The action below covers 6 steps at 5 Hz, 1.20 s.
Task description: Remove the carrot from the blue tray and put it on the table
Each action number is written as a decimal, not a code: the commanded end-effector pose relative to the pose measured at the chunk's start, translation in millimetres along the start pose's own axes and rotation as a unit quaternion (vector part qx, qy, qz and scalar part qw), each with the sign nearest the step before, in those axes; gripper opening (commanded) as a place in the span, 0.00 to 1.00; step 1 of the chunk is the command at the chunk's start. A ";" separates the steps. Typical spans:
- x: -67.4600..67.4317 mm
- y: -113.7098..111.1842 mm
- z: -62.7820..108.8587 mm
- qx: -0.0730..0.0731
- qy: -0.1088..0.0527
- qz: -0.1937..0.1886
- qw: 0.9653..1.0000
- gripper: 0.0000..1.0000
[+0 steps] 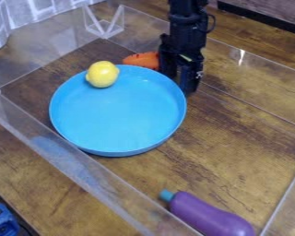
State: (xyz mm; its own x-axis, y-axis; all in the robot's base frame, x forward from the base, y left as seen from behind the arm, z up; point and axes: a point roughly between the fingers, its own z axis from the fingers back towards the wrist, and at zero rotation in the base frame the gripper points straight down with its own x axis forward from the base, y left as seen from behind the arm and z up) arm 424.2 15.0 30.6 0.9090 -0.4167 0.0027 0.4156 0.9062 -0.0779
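The carrot (141, 60) is a small orange shape lying on the table (242, 129) just beyond the far rim of the blue tray (113, 147). Its right end is hidden behind my black gripper (179, 86). That gripper points straight down right beside the carrot, at the tray's far right rim, with its fingers low near the tabletop. The jaws stand open and nothing shows between them. The carrot's green top is not visible.
A yellow lemon (102, 75) rests inside the tray near its far left rim. A purple eggplant toy (209, 217) lies on the table at the front right. Clear acrylic walls (52, 147) fence the work area on the left and front.
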 end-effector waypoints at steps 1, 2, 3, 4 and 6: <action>8.7 7.4 41.6 0.026 -0.047 -0.009 0.999 1.00; 5.0 14.9 40.8 0.025 -0.043 -0.011 0.999 1.00; 0.6 23.9 40.5 0.026 -0.039 -0.013 0.999 1.00; -5.7 35.9 41.7 0.027 -0.036 -0.014 0.999 1.00; -3.6 40.8 38.3 0.033 -0.038 -0.013 0.999 1.00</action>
State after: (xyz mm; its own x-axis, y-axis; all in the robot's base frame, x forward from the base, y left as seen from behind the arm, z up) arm 429.8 47.2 39.3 0.8936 -0.4487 0.0123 0.4487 0.8920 -0.0557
